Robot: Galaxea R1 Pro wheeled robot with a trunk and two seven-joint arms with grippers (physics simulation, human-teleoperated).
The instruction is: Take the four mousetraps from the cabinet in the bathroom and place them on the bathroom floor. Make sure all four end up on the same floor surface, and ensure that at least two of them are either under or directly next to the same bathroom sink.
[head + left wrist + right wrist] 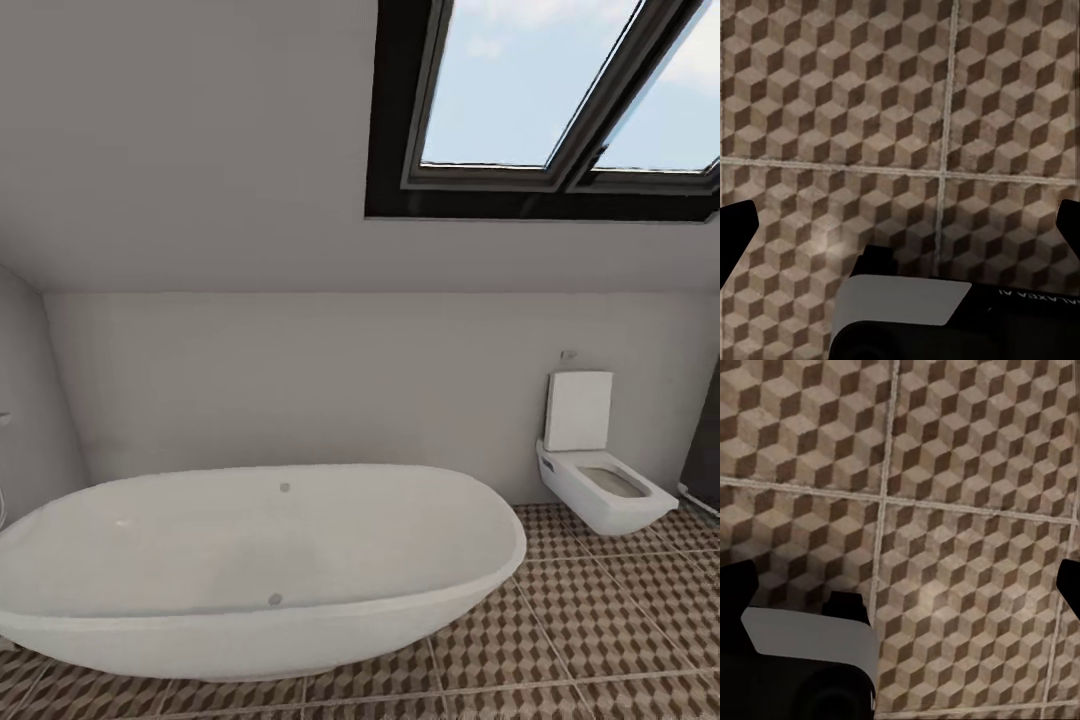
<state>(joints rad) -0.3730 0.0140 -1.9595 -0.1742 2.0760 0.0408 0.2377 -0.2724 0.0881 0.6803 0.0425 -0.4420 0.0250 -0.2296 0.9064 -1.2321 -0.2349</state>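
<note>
The bathroom floor [610, 630], tiled in a brown, beige and white cube pattern with pale grout lines, runs along the lower right of the head view. My left gripper [904, 225] hangs over bare bathroom floor [832, 97], open, its dark fingertips [736, 229] at the picture's two edges and nothing between them. My right gripper [904, 585] is likewise open over bare tiles [967, 457], fingertips [735, 585] wide apart and holding nothing.
A large oval white bathtub [250, 570] stands close ahead on the left. A square white wall-hung toilet [600, 480] is at the right, with a dark panel [705, 440] beside it. A skylight [560, 100] sits in the sloped ceiling. Open floor lies between tub and toilet.
</note>
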